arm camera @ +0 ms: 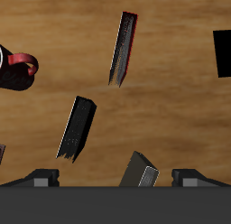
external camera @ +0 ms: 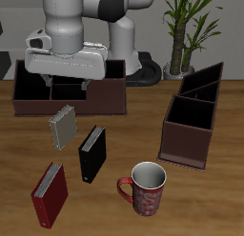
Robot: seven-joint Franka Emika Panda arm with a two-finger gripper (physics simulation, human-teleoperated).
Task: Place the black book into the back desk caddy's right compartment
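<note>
The black book [external camera: 91, 152] stands upright on the table in front of the back desk caddy [external camera: 67, 99], between the grey book and the mug. It also shows in the wrist view [arm camera: 77, 126]. The caddy is a long low maroon box at the table's back. Its right compartment [external camera: 108, 76] is dark inside and partly hidden by my hand. My gripper [external camera: 67, 83] hangs over the caddy's middle, farther back than the book and apart from it. It is open and empty, and its fingertips [arm camera: 41, 178] stand wide apart in the wrist view.
A grey book [external camera: 62, 127] stands just in front of the caddy. A red book [external camera: 50, 192] stands near the table's front edge. A red patterned mug [external camera: 145, 187] stands beside the black book. A taller slant-sided caddy [external camera: 191, 121] stands at the side.
</note>
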